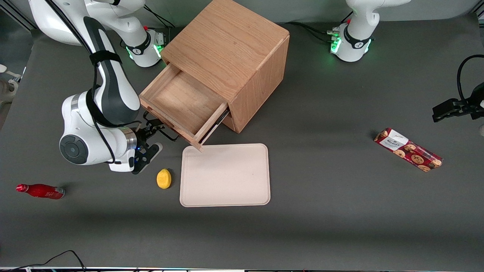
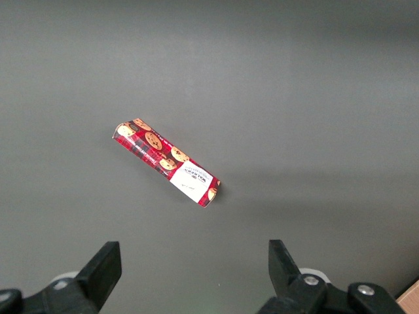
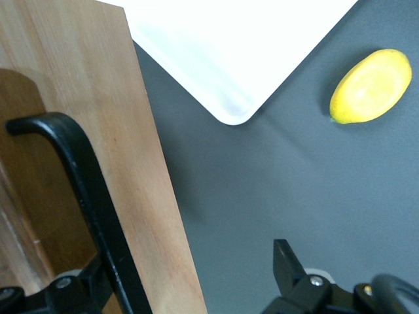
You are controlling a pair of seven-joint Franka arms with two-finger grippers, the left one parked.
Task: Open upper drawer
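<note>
The oak cabinet (image 1: 227, 49) stands at the back of the table, and its upper drawer (image 1: 180, 102) is pulled well out, showing a bare wooden inside. A black bar handle (image 1: 163, 130) runs along the drawer front (image 3: 141, 163). My gripper (image 1: 151, 139) is at that front, level with the handle, and it is open. In the right wrist view the handle (image 3: 82, 190) runs just beside one finger (image 3: 82, 284), while the other finger (image 3: 288, 261) hangs over bare mat. The gripper (image 3: 186, 275) straddles the edge of the drawer front and grips nothing.
A yellow lemon (image 1: 164, 178) (image 3: 371, 86) lies on the mat nearer the front camera than my gripper. Beside it is a pale tray (image 1: 225, 189) (image 3: 222, 59), just in front of the open drawer. A red bottle (image 1: 41, 190) lies toward the working arm's end, a cookie packet (image 1: 408, 149) (image 2: 166, 161) toward the parked arm's.
</note>
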